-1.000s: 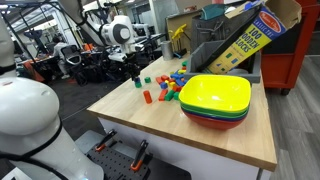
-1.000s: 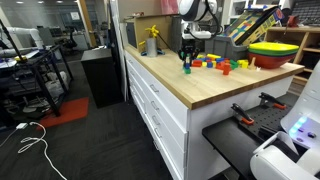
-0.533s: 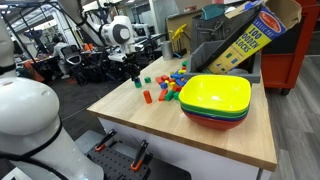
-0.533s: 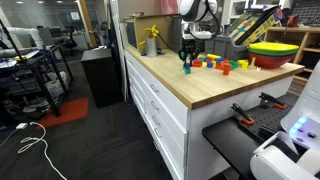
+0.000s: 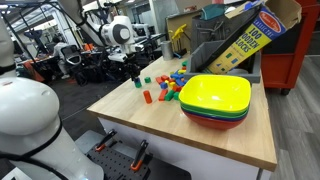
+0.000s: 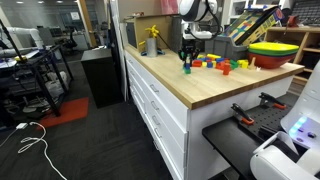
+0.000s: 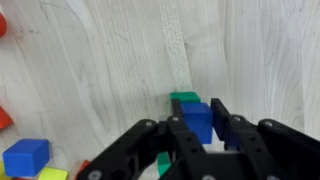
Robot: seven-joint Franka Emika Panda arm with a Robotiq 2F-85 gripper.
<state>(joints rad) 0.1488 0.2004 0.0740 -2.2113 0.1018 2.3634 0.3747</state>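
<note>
In the wrist view my gripper [image 7: 199, 116] is shut on a small blue block [image 7: 196, 126], one black finger on each side of it. Directly under it lies a green block [image 7: 184, 98] on the pale wooden tabletop [image 7: 90, 60]; whether the two blocks touch I cannot tell. In both exterior views the gripper [image 5: 137, 72] [image 6: 186, 57] points straight down near the table's far end, with the small stack [image 6: 186, 68] at its tips. Scattered coloured blocks [image 5: 170, 86] lie just beyond it.
A stack of yellow, green and red bowls [image 5: 215, 100] [image 6: 272, 50] stands near the blocks. A tilted cardboard blocks box [image 5: 245, 38] rests behind on a grey bin. A loose blue block [image 7: 25, 156] lies at the wrist view's lower left, and a red block [image 5: 146, 97] sits towards the table edge.
</note>
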